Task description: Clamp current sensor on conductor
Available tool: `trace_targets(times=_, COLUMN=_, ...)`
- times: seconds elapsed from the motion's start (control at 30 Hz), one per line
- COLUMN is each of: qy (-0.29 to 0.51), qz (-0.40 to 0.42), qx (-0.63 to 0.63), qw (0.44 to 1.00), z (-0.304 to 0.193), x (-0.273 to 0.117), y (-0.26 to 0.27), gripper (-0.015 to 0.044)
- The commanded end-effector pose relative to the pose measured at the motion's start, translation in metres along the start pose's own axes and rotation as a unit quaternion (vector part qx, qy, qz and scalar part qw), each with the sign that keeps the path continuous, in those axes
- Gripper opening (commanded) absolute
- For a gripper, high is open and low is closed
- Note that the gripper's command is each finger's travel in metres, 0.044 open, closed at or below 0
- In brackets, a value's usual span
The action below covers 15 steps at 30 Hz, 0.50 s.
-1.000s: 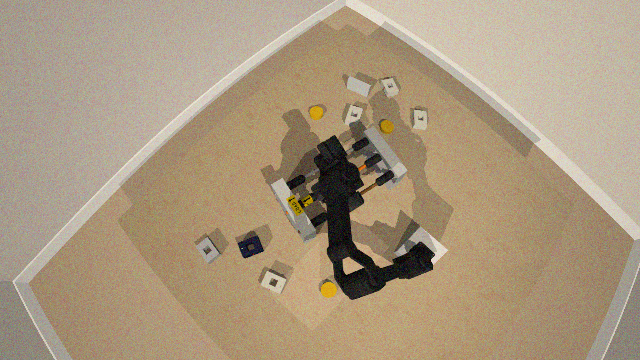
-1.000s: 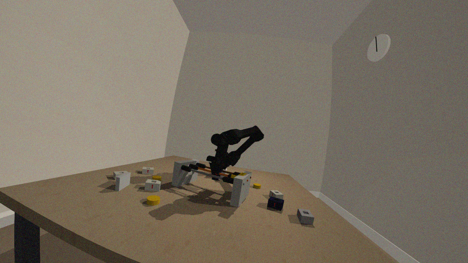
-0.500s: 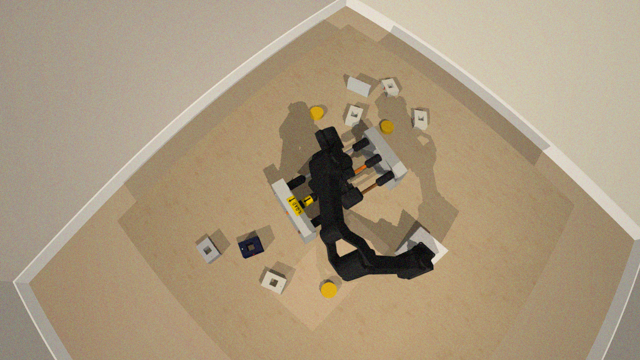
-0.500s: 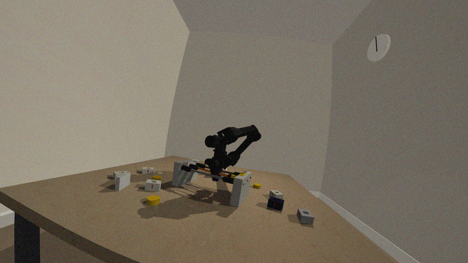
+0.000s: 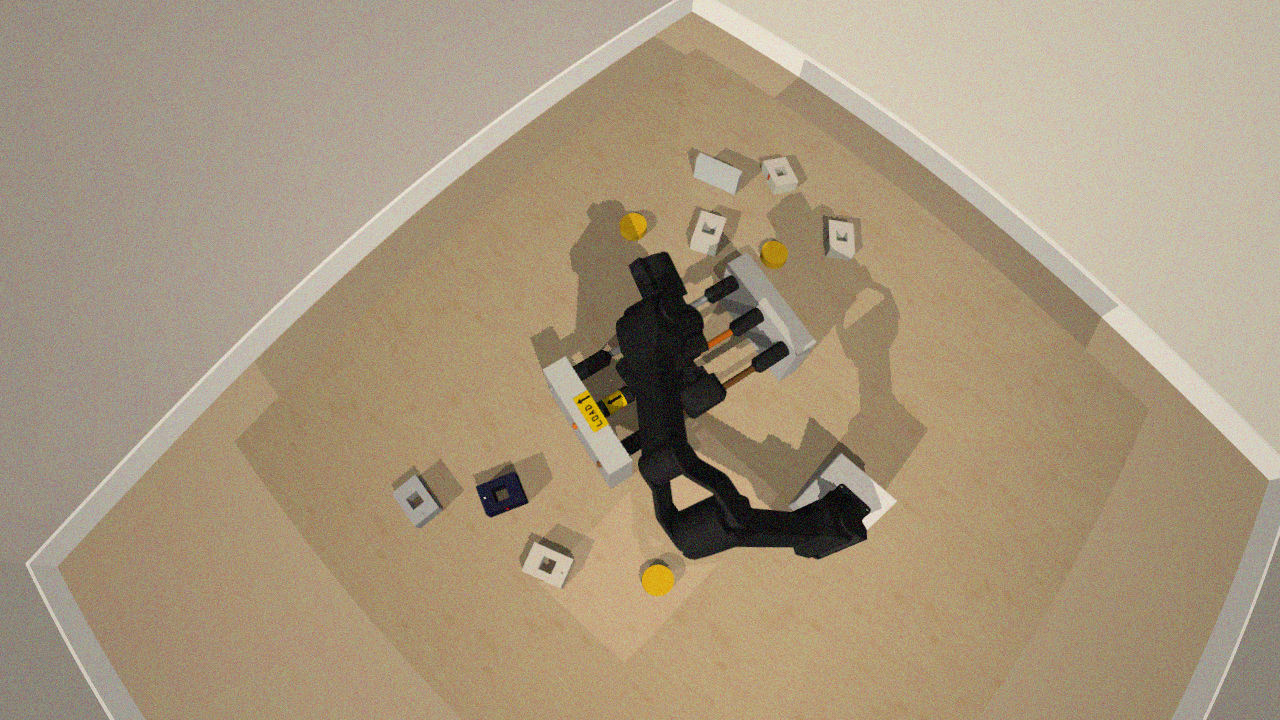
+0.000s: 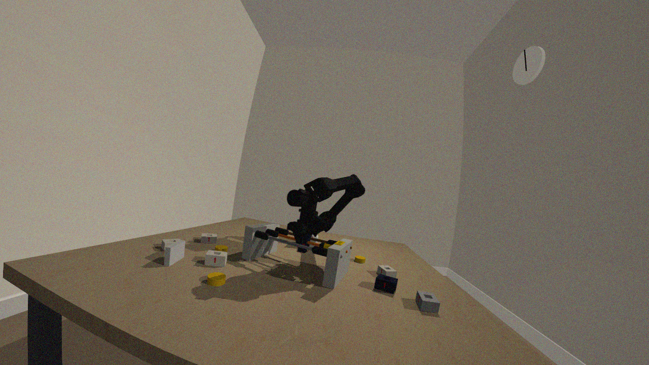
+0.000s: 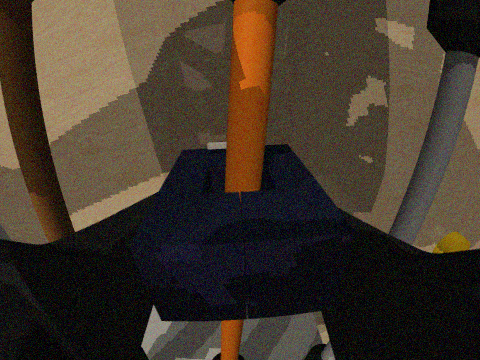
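Where the fingers meet their load, one gripper (image 5: 666, 362) (image 6: 302, 245) (image 7: 238, 198), pinching a navy split-core sensor (image 7: 240, 220) between its pads. Sensor: off the table, around the orange LOAD conductor (image 5: 720, 339) (image 6: 313, 244) (image 7: 252, 100); latch state and arrow direction not legible. Flanking it, apart: one grey conductor (image 5: 699, 302) (image 6: 290, 243) (image 7: 435, 145) and one brown conductor (image 5: 738, 378) (image 7: 30, 125). Supports: two upright end blocks, the nearer in the exterior view (image 5: 617, 467) (image 6: 335, 267) topped by a yellow LOAD marker (image 5: 590, 411) (image 6: 342, 243). Beyond, on the table: one navy holed block (image 5: 485, 504) (image 6: 385, 283), between a grey holed block (image 5: 415, 516) (image 6: 428, 303) and a white holed block (image 5: 535, 566) (image 6: 387, 270).
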<state>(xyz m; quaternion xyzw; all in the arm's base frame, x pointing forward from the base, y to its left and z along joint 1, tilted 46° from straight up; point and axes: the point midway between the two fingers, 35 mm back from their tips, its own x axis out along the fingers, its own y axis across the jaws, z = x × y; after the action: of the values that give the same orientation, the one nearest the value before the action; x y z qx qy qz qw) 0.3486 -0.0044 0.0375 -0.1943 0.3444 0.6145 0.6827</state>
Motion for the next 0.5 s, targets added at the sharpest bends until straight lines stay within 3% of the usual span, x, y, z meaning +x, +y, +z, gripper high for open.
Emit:
trace_targets(times=0.0, qy=0.000, qz=0.000, qx=0.000, qw=1.000, z=0.0001, x=-0.0001, y=0.0000, gripper=0.0157)
trace_targets(times=0.13, qy=0.000, qz=0.000, qx=0.000, qw=1.000, z=0.0001, x=-0.0001, y=0.0000, gripper=0.0253)
trace_targets(times=0.47, qy=0.000, qz=0.000, qx=0.000, qw=1.000, z=0.0001, x=-0.0001, y=0.0000, gripper=0.0253)
